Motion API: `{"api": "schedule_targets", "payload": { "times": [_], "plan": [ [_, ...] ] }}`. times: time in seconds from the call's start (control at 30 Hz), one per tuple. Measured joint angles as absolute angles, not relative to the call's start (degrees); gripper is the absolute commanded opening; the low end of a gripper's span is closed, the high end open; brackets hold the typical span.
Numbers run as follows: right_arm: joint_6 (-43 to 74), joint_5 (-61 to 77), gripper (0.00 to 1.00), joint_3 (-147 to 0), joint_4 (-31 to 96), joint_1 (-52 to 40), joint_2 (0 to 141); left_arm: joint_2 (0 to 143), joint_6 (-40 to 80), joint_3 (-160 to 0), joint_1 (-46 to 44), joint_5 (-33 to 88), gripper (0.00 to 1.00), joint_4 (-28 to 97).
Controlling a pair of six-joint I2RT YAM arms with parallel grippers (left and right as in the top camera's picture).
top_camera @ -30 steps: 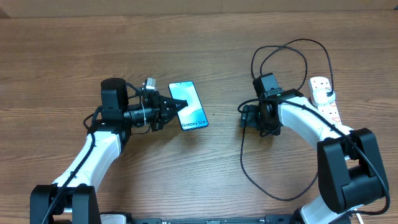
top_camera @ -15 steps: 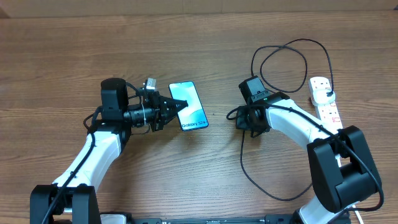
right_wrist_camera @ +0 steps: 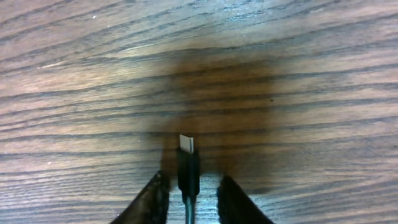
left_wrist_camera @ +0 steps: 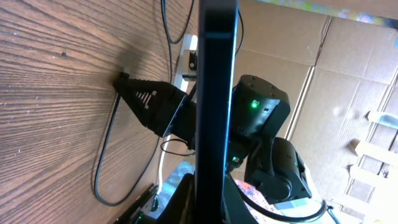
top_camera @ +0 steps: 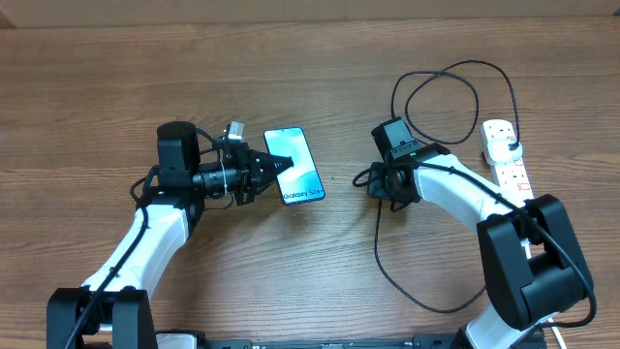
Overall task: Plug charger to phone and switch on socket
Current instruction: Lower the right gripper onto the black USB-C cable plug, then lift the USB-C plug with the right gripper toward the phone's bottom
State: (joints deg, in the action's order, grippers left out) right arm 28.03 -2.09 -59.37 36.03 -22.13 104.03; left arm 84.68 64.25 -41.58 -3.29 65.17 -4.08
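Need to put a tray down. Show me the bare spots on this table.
Bare: wood between the phone and the right gripper; the far strip above the left gripper. Crowded: right side, with the charger loops and the socket.

Left arm (top_camera: pixel 145 237), right arm (top_camera: pixel 475 189) — white shell links, black joint housings, thin black cable loops at left wrist. Right arm: boxy black camera block (top_camera: pixel 392 136), green LED (left_wrist_camera: pixel 252 104) on joint. Right gripper (top_camera: pixel 371 181) — black tapered fingers (right_wrist_camera: pixel 149 200), pale markings.
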Motion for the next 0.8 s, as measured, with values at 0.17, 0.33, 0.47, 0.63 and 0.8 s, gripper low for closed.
{"api": "schedule_targets", "payload": {
  "times": [0.17, 0.33, 0.47, 0.63, 0.8],
  "plan": [
    [28.2, -2.6, 0.04, -59.8, 36.1, -22.1, 104.6, 84.7, 64.2, -41.6, -3.3, 65.2, 0.04, -4.1],
    [28.2, -1.3, 0.04, -60.0, 35.6, -22.0, 104.8, 84.7, 64.2, -41.6, -3.3, 65.2, 0.04, -4.1],
    [28.2, 2.6, 0.04, -60.2, 35.9, -21.2, 105.0, 84.7, 64.2, -41.6, -3.3, 66.0, 0.04, -4.6],
    [24.7, 13.2, 0.04, -60.7, 40.7, -18.3, 105.1, 84.7, 63.7, -41.6, -3.3, 68.8, 0.04, -10.5],
    [16.1, 28.8, 0.04, -60.7, 49.6, -13.1, 102.6, 84.7, 63.2, -41.6, -3.3, 72.3, 0.04, -18.1]
  ]
}}
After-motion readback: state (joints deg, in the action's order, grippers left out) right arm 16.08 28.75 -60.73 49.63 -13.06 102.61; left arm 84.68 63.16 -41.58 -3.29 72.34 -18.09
